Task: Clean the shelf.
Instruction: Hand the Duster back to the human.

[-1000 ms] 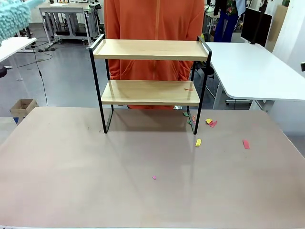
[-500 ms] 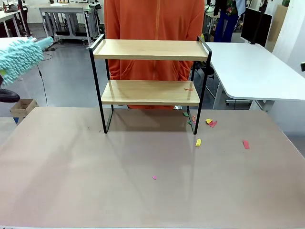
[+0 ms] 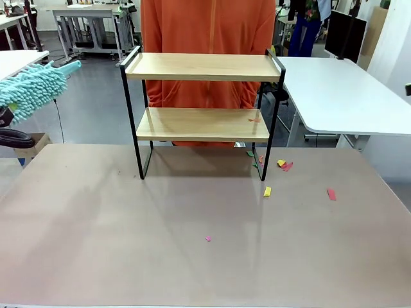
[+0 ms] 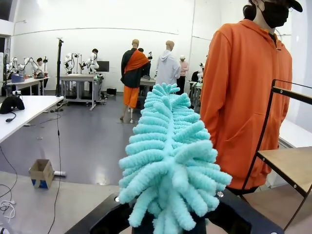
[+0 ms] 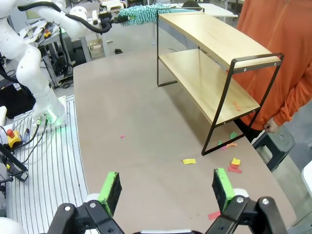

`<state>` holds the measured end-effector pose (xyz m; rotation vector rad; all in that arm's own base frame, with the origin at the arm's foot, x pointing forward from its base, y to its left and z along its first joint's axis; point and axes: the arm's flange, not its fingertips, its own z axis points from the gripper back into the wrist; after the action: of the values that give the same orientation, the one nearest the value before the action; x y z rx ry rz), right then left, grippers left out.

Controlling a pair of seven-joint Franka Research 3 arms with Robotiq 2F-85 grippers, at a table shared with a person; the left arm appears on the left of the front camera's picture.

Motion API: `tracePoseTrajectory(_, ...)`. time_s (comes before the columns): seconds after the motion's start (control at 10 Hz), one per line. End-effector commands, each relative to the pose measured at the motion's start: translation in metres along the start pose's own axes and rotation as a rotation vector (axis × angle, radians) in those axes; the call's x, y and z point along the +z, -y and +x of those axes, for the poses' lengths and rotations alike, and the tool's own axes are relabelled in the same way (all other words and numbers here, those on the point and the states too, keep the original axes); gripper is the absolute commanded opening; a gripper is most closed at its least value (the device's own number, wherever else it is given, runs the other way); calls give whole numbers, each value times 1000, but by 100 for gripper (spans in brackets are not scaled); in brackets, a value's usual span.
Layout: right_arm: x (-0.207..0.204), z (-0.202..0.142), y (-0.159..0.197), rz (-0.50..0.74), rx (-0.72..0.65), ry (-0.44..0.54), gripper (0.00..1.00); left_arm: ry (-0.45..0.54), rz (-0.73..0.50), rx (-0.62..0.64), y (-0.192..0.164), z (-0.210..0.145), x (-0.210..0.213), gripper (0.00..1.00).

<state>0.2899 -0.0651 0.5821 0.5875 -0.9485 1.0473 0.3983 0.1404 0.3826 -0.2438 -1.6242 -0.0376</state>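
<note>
duster [image 3: 29, 88] in left claw [image 5: 108, 20] nears shelf [image 3: 202, 96].

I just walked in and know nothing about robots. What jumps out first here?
A fluffy turquoise duster clamped in the left gripper hangs at the table's left edge. Mid-table stands the shelf, a person in an orange hoodie behind it, bright paper scraps near its right leg.

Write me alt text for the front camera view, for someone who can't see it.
A two-tier wooden shelf in a black frame stands on a table, with a person in an orange top behind it. At the left edge, a fluffy turquoise duster points toward the shelf. Small coloured paper scraps lie on the table to the right.
</note>
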Motion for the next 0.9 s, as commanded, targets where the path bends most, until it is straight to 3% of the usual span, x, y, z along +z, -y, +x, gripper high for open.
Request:
tracePoseTrajectory(0.0, 0, 1, 1, 0, 15, 24, 100, 7, 2, -14, 1, 8, 1, 18)
tracePoseTrajectory(0.8, 0, 1, 1, 0, 15, 24, 100, 7, 2, -14, 1, 8, 1, 18)
